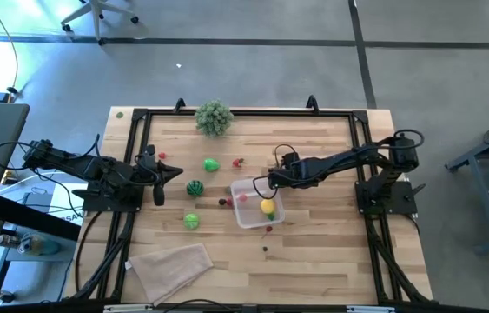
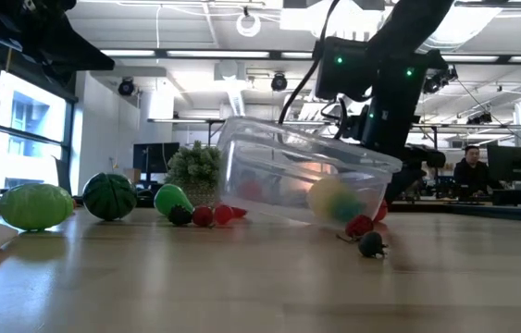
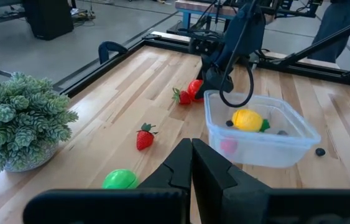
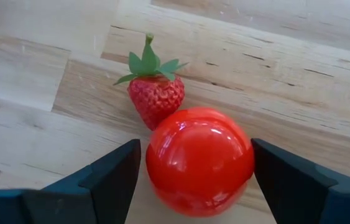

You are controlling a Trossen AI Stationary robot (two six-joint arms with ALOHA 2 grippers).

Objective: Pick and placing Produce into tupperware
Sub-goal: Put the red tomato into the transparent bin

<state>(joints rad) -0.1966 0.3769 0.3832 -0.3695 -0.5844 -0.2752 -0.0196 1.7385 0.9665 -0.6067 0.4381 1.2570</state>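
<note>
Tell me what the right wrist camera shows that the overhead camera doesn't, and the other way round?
Only the right wrist view shows the right gripper open, its fingers on either side of a shiny red ball with a strawberry beside it. Only the overhead view shows the whole layout: the clear tupperware holding a yellow piece, green produce, the bushy plant, the folded cloth and the waiting left gripper. Both show the wooden table.

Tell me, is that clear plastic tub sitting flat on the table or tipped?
Tipped. In the low view the tub has one end raised off the table, while its other end rests low, with a yellow fruit inside.
</note>
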